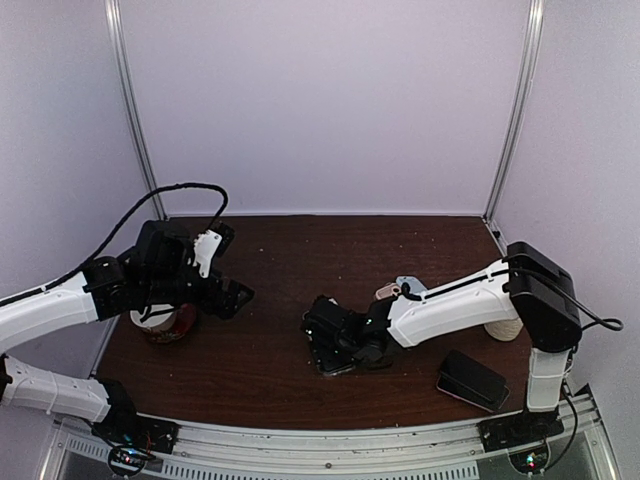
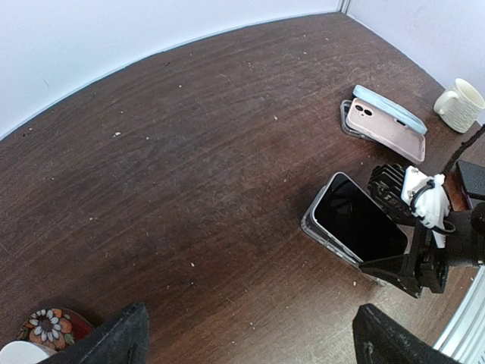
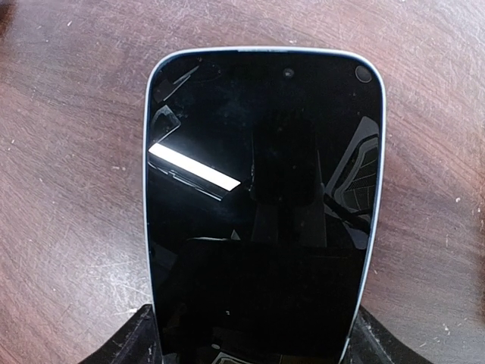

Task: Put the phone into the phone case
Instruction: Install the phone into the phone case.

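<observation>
A black-screened phone [image 3: 258,197] lies face up on the brown table; it also shows in the left wrist view [image 2: 356,220]. A clear, pale rim [image 2: 317,227] runs round its edge and looks like the phone case; I cannot tell how far the phone sits in it. My right gripper [image 3: 250,337] has a finger against each long side of the phone's near end and is shut on it, low over the table centre [image 1: 332,350]. My left gripper [image 2: 254,341] is open and empty, hovering at the left [image 1: 230,292], apart from the phone.
A pink phone [image 2: 383,125] lies on a light blue case [image 2: 390,106] behind the right arm. A white mug [image 2: 462,105] stands at the right. A black case [image 1: 472,380] lies front right. A flowered dish [image 2: 49,326] sits under the left arm.
</observation>
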